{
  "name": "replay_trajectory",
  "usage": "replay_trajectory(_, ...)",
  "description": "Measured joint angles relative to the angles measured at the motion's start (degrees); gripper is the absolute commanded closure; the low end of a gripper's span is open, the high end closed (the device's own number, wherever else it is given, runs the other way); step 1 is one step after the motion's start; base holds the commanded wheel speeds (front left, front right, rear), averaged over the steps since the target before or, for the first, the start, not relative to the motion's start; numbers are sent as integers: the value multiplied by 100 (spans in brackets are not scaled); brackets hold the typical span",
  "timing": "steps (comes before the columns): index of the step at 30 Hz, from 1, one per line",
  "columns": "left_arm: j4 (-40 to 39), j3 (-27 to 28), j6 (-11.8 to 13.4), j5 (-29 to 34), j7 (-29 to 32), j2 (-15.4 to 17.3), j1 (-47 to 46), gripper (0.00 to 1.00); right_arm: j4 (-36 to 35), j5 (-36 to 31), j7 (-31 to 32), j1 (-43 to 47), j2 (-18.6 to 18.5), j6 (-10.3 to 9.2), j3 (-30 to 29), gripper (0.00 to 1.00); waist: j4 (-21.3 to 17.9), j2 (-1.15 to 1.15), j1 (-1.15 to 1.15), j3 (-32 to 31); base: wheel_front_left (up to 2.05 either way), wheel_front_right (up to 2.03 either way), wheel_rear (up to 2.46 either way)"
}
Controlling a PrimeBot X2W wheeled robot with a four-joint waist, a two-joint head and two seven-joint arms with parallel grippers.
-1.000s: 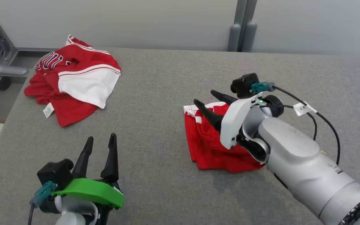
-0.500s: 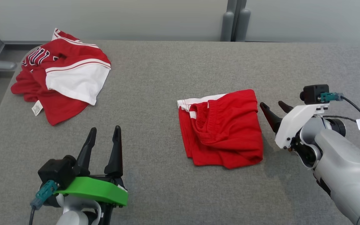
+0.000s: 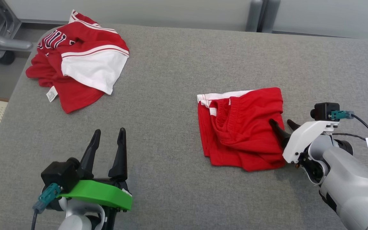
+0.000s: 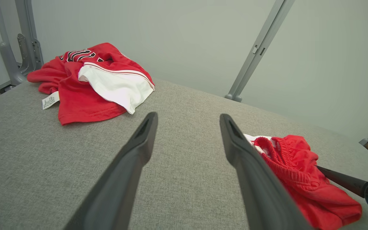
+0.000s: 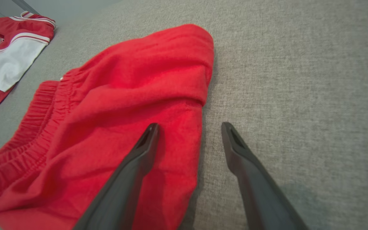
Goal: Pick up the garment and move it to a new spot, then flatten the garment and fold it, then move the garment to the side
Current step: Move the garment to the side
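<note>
A wide stretch of bare grey tabletop (image 3: pixel 164 95) is left open between the crumpled red-and-white jersey (image 3: pixel 78 64) at far left and the folded red shorts (image 3: pixel 241 127) at right. The shorts' right edge is straddled by the right gripper (image 3: pixel 280 121), its fingers spread apart.

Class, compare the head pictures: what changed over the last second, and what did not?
The open right gripper left the folded shorts, drew back to their right, then returned to straddle their right edge, gripping nothing. The shorts, jersey and open left gripper stayed put; the camera shifted.
</note>
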Motion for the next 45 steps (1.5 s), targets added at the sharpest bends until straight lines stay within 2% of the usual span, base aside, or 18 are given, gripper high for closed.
replay_trajectory(6, 60, 70, 1, 0, 5, -3, 2, 0, 109, 229, 20, 97, 116, 45, -97, 0, 116, 0, 0, -26, 0, 0, 0)
replay_trajectory(7, 60, 79, 1, 1, 5, -3, 2, 0, 110, 267, 38, 97, 152, 74, -103, 21, 123, 0, 0, -30, 0, 0, 0)
replay_trajectory(8, 60, 80, 1, 1, 5, -3, 2, 0, 113, 322, 44, 97, 190, 83, -124, 52, 129, 0, 0, -33, 0, 0, 0)
replay_trajectory(11, 62, 91, 1, 8, 7, -4, 2, 0, 144, 427, 63, 97, 231, 112, -172, 69, 143, 0, 0, -41, 0, 0, 0)
replay_trajectory(12, 63, 96, 1, 8, 8, -4, 3, 0, 160, 427, 63, 97, 226, 130, -176, 84, 146, 0, 1, -44, 0, 0, 0)
replay_trajectory(13, 63, 98, 2, 10, 21, -4, 3, 0, 174, 433, 62, 97, 226, 130, -189, 84, 149, 0, 0, -47, 0, 0, 0)
replay_trajectory(14, 64, 101, 2, 18, 32, -4, 4, 0, 181, 446, 60, 97, 225, 131, -200, 96, 151, 0, 0, -50, 0, 0, 0)
replay_trajectory(15, 65, 105, 2, 20, 33, -4, 5, 0, 189, 446, 59, 97, 223, 131, -201, 100, 151, 0, 0, -53, 0, 0, 0)
replay_trajectory(29, 46, 290, 3, 69, 91, 19, 49, 0, 203, 286, -41, -13, 112, 185, -21, 100, -109, 0, 0, -157, 0, 0, 0)
replay_trajectory(40, -312, 290, 21, 159, 153, 27, 75, 0, 280, 78, -48, -467, -533, 186, -20, 100, -490, 0, 0, -84, 0, 0, 0)
replay_trajectory(45, -563, 258, 44, 272, 254, 64, 71, 0, 325, -32, -26, -852, -994, 186, -30, 100, -674, 0, 0, 108, 0, 0, 0)
